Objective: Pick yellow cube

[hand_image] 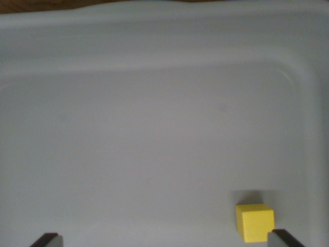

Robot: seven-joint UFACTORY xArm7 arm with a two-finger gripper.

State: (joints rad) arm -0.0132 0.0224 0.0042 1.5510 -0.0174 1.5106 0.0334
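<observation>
A small yellow cube (254, 222) sits on the floor of a pale grey bin (154, 128), low at the wrist view's right. My gripper (167, 241) is open: only its two dark fingertips (47, 240) show at the bottom edge, far apart. The right fingertip (284, 238) is just beside the cube's lower right corner, and the cube lies inside the gap, close to that finger. Nothing is held.
The bin's rounded far wall (164, 46) runs across the top, and its right wall (318, 128) curves down the wrist view's right, close to the cube. A strip of brown surface (41, 6) shows beyond the rim at top left.
</observation>
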